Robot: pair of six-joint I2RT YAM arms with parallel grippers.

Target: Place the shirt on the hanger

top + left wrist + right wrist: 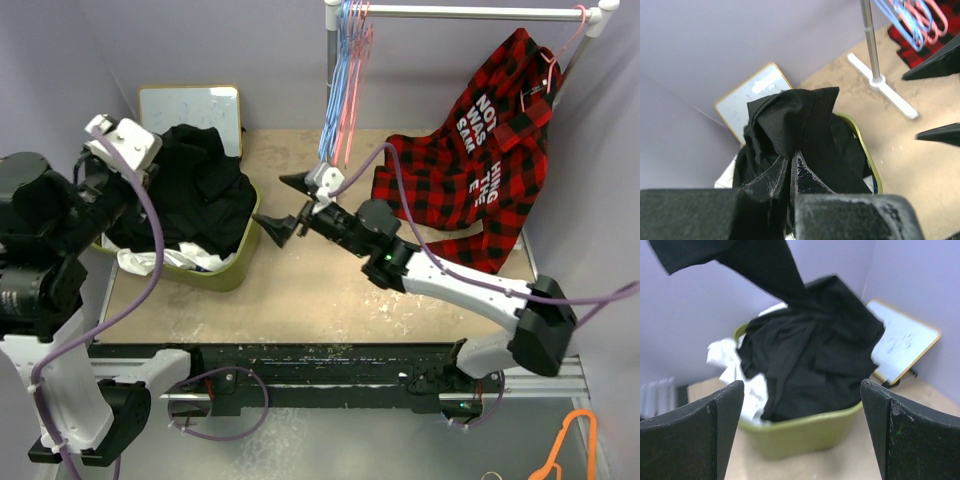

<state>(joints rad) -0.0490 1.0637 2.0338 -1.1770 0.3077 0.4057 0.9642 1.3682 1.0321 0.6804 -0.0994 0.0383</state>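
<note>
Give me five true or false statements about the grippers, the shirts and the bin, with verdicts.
1. The left gripper is shut on the black shirt. True.
2. The red plaid shirt hangs from the rack. True.
3. The black shirt hangs from the rack too. False: it sits in the green bin, one part pinched up.
4. The right gripper is shut. False: it is open and empty, facing the bin.
5. A white garment lies in the bin beside the black shirt. True.
</note>
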